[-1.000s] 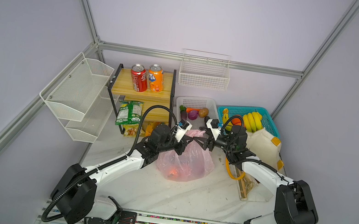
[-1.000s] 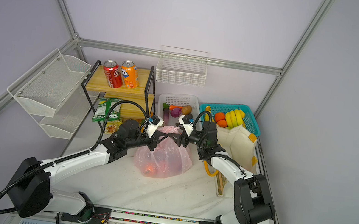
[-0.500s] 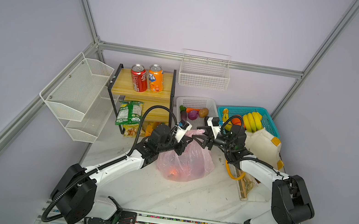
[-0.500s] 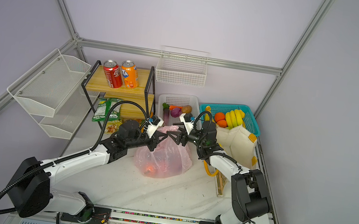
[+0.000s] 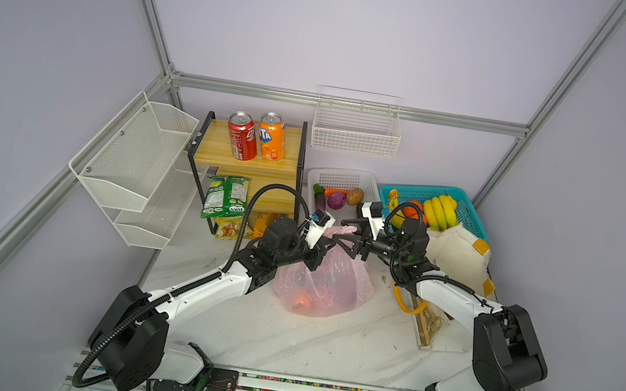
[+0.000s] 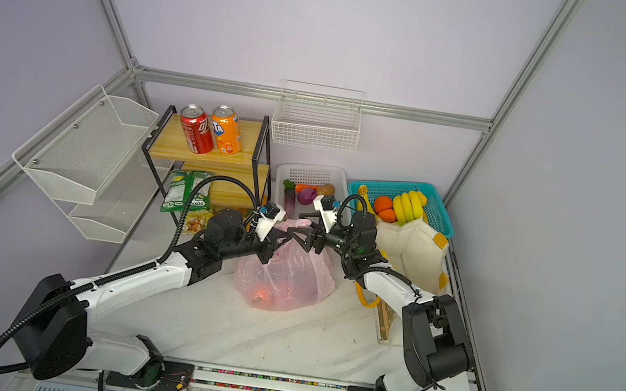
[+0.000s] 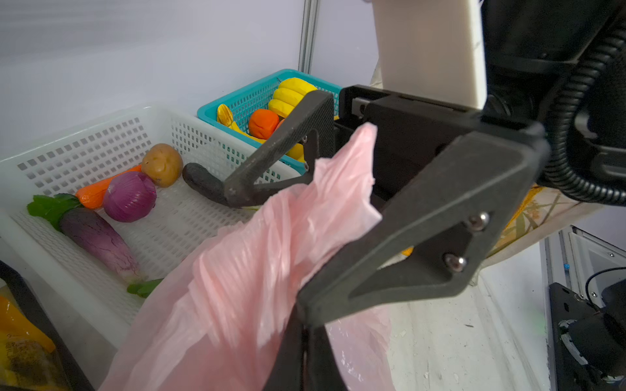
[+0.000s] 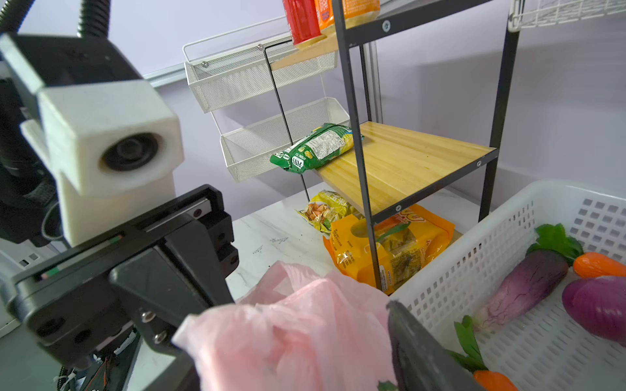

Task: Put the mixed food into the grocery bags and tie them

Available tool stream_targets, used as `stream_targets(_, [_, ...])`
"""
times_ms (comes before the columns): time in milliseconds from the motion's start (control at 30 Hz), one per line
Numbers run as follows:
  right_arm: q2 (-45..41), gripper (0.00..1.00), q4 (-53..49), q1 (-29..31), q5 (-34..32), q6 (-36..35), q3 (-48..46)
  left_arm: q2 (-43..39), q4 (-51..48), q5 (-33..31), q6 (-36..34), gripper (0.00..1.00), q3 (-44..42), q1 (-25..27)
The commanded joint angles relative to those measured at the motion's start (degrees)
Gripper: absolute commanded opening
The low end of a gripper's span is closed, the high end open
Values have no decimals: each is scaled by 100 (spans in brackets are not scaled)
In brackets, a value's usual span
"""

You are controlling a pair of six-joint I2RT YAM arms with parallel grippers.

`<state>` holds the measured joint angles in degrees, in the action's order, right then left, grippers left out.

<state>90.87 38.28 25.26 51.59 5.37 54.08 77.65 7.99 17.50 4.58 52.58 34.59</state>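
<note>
**Over the counter's (image 5: 281, 339) middle, left gripper (image 5: 322, 246) and right gripper (image 5: 345, 237) meet at the pink bag (image 5: 325, 286)**

Between the two arms the pink bag (image 6: 287, 272) sits slumped on the counter, and both top views show its bunched top rising toward the grippers. Something orange-red glows through the plastic low at its front; which food it is cannot be told.

The left gripper (image 7: 305, 352) is clamped tight on a gathered strip of the bag's top. From its closed fingers the strip runs up between the jaws of the right gripper (image 7: 269, 250). Those jaws stand wide apart, one on each side of the plastic, not pinching it.

Behind the bag, the white basket (image 5: 342, 173) holds the purple onion (image 5: 336, 200) and the eggplant (image 5: 319, 199), beside a carrot (image 5: 335, 192) and a potato (image 5: 354, 196). The red soda can (image 5: 242, 136) stands upright on the top shelf of the wooden rack (image 5: 265, 168), just beside the orange soda can (image 5: 271, 138). The yellow chip packet (image 5: 228, 228) lies on the counter at the rack's foot. The cream tote (image 5: 458, 256) slumps beside the right arm, just in front of the teal basket (image 5: 421, 189) with the bananas (image 5: 441, 211).
</note>
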Motion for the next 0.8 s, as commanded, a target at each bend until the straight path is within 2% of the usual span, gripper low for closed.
stream_targets(0, [95, 68, 282, 75, -135, 300, 190, -59, 116, -78, -203, 4, -160, 38])
stream_targets(267, [208, 60, 353, 186, -158, 548, 229, -17, 66, -152, -343, 5, -160, 83])
stream_targets(467, [239, 34, 108, 231, -191, 295, 285, 30, -79, -250, -453, 6, -100, 108])
stream_targets(533, [213, 26, -24, 227, -202, 117, 317, 35, -135, -249, -494, 10, -88, 117])
stream_targets(600, [186, 18, -161, 232, -202, -59, 354, 16, -249, -247, -534, 19, -73, 125])
stream_targets(767, [58, 7, -545, 217, -243, -569, 426, -252, -731, -9, -540, 40, 5, 135])
